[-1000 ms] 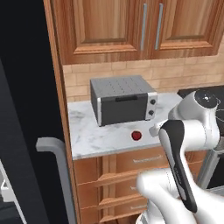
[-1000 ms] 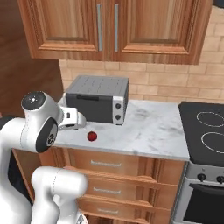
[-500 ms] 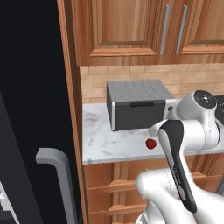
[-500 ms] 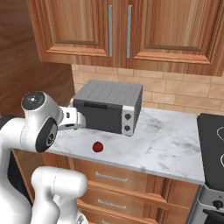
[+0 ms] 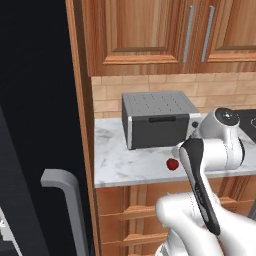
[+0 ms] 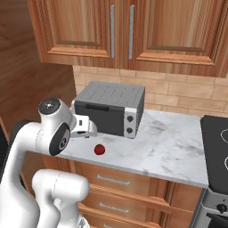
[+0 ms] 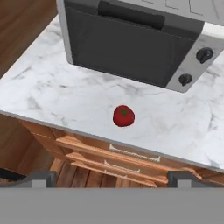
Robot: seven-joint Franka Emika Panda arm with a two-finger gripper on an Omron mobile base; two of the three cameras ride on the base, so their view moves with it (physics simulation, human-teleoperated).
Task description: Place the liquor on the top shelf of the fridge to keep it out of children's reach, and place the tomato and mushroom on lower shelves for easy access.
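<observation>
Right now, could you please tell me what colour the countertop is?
White marble countertop with grey veining, clearest in the hand view.

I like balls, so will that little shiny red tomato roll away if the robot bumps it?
Probably yes. The small glossy red tomato looks round and sits free on the flat marble counter, so a nudge could roll it. Its shiny skin may be slippery. The open gripper isn't touching it.

You've got no readable text, labels, brands or numbers anywhere in these views. The countertop oven [image 7: 144, 39] has two plain dark knobs [image 7: 204, 54] with no markings you could read, and its door and top are bare.
</observation>
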